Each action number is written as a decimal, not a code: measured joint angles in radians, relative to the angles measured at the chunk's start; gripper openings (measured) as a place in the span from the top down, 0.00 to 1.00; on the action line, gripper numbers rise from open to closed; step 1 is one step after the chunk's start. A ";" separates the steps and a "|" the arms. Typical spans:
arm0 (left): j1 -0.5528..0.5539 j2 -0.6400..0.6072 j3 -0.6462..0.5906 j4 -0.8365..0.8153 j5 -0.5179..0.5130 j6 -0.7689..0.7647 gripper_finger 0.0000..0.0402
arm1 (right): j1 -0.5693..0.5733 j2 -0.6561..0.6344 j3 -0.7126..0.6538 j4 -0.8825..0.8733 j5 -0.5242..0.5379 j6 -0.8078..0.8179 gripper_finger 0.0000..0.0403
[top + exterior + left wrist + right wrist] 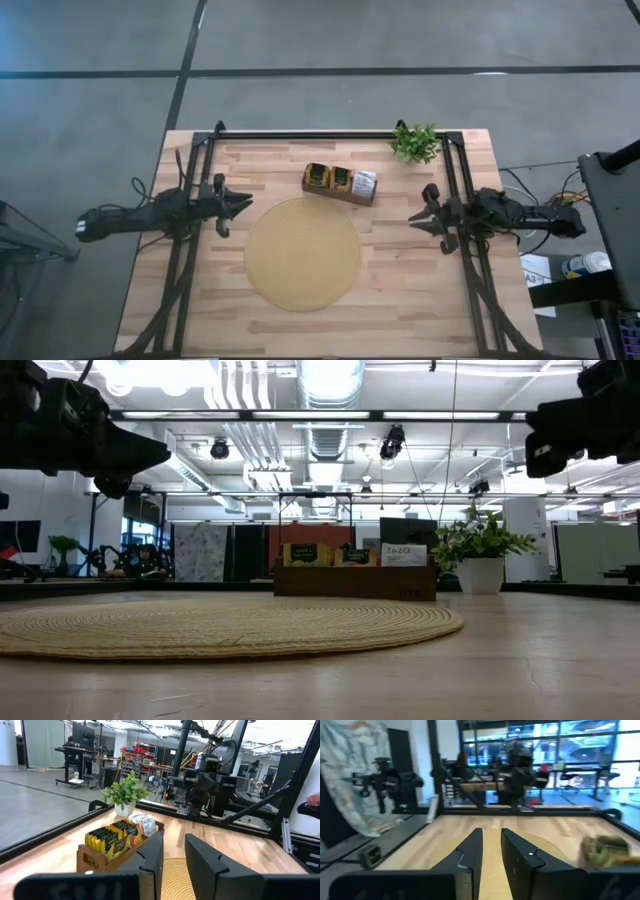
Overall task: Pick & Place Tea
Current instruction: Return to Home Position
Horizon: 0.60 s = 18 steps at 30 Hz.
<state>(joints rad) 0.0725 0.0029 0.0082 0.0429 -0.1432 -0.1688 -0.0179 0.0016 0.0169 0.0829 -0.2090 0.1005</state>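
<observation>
The tea sachets, yellow-green and white, stand on edge in a dark brown tray at the table's far middle. They also show in the low view and the left wrist view. My left gripper hovers above the table at the left, pointing right, its fingers a narrow gap apart. My right gripper hovers at the right, pointing left, also narrowly open. Both are raised clear of the table in the low view and hold nothing.
A round tan woven mat lies flat in the table's middle, between the two grippers and nearer than the tray. A small green plant in a white pot stands at the far right corner. Black frame rails run along the left, right and far edges.
</observation>
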 joint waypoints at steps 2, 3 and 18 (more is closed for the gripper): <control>0.000 0.000 0.000 0.000 0.000 0.000 0.81 | 0.034 -0.001 -0.003 0.000 0.000 0.001 0.83; 0.000 0.000 0.000 0.000 0.000 0.000 0.81 | 0.054 -0.002 -0.006 0.001 0.000 -0.003 0.83; 0.000 0.001 0.000 0.000 0.000 0.000 0.81 | 0.123 0.002 -0.007 -0.016 0.001 0.072 0.83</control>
<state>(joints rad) 0.0725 0.0040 0.0082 0.0433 -0.1432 -0.1688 0.1047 0.0035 0.0097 0.0669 -0.2081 0.1728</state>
